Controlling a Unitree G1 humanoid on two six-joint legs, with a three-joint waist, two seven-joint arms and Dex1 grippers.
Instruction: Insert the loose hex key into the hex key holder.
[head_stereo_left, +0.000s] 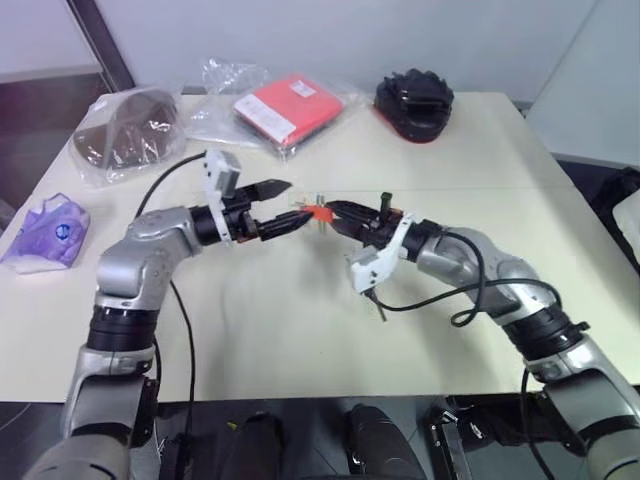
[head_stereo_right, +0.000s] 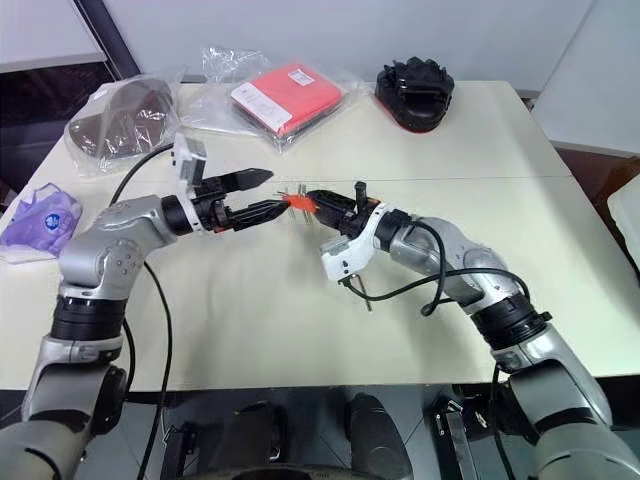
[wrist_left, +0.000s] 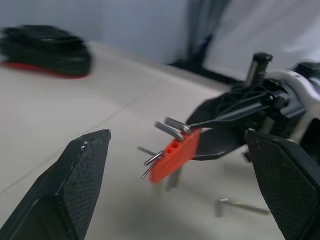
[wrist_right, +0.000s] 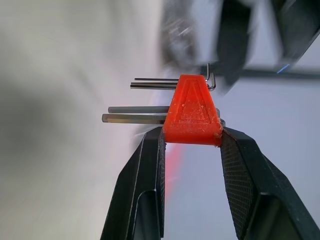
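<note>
right end effector (wrist_right: 190, 145) clamps the orange-red wedge-shaped hex key holder (wrist_right: 191, 112) bristling grey keys; left end effector (wrist_left: 175, 165) gapes wide.

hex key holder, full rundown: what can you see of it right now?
The hex key holder is a small orange-red plastic block, wedge-shaped, with a row of round sockets along one face. Several thin grey metal keys stick out of it sideways, some with bent ends. It is lifted off the table, pinched at its wide end between the right hand's two black fingers. The left hand is open, fingers close on either side, not touching it.
</note>
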